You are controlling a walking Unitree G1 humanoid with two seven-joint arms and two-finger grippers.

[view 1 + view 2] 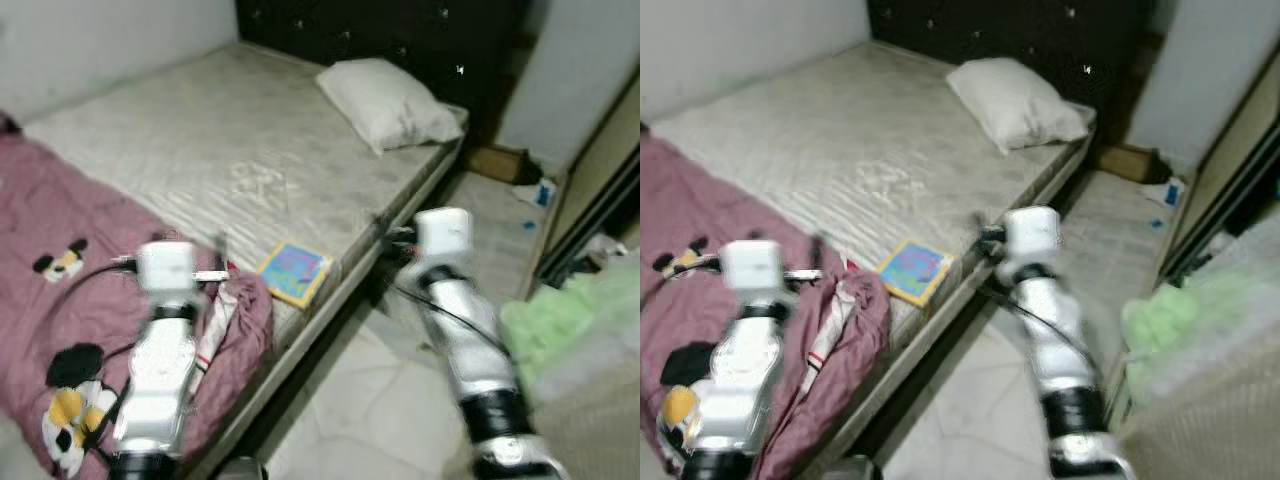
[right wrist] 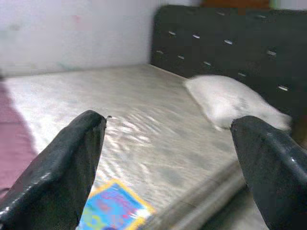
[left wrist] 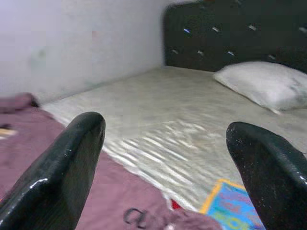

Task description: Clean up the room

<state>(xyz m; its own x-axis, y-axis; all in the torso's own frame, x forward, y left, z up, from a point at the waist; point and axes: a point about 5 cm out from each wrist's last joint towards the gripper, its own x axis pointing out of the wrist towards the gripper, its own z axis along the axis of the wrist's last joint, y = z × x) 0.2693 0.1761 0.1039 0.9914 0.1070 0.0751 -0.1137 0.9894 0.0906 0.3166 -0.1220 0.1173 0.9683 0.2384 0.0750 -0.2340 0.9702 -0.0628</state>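
A pink blanket (image 1: pixel 60 330) lies bunched on the left end of the mattress (image 1: pixel 230 150), and the left gripper (image 3: pixel 168 167) is held over it with fingers spread apart. A colourful book (image 1: pixel 293 272) sits near the mattress edge, a white pillow (image 1: pixel 385 100) by the headboard. The right gripper (image 2: pixel 168 167), fingers likewise apart, is held beside the bed edge above the floor (image 1: pixel 370 400).

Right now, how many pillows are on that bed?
1. The white pillow lies at the head of the mattress, by the dark headboard. Another could be hidden under the pink blanket at the foot.
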